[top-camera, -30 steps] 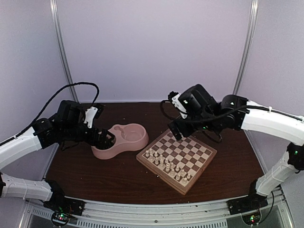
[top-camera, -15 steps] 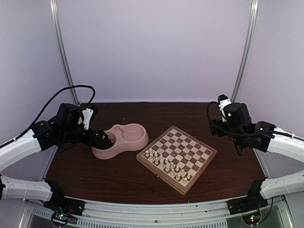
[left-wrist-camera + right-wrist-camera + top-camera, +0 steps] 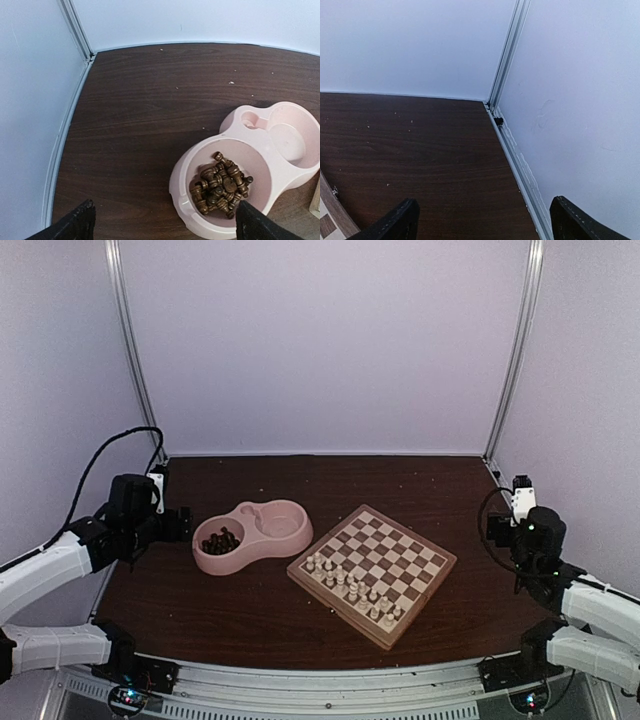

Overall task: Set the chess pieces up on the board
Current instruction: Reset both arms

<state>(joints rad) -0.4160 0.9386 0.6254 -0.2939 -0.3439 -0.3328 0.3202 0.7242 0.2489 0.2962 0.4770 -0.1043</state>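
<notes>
The wooden chessboard (image 3: 400, 552) lies right of centre, turned diagonally. Several cream-white chess pieces (image 3: 350, 585) stand in two rows along its near-left side. Dark brown pieces (image 3: 220, 540) lie heaped in the left bowl of the pink dish (image 3: 232, 561); the left wrist view shows the heap (image 3: 220, 186) and the dish (image 3: 176, 185). My left gripper (image 3: 178, 524) is open and empty, left of the dish and apart from it (image 3: 165, 227). My right gripper (image 3: 503, 528) is open and empty, off the board's right side, over bare table near the right wall (image 3: 485, 222).
The dish's right bowl (image 3: 280, 523) holds nothing. A board corner (image 3: 330, 212) shows at the lower left of the right wrist view. Metal rails run along the walls at the left (image 3: 65, 130) and right (image 3: 520, 165) table edges.
My right arm has swung from over the board's far corner back to the right edge. My left gripper has moved left from in front of the dish's left bowl, uncovering the dark pieces.
</notes>
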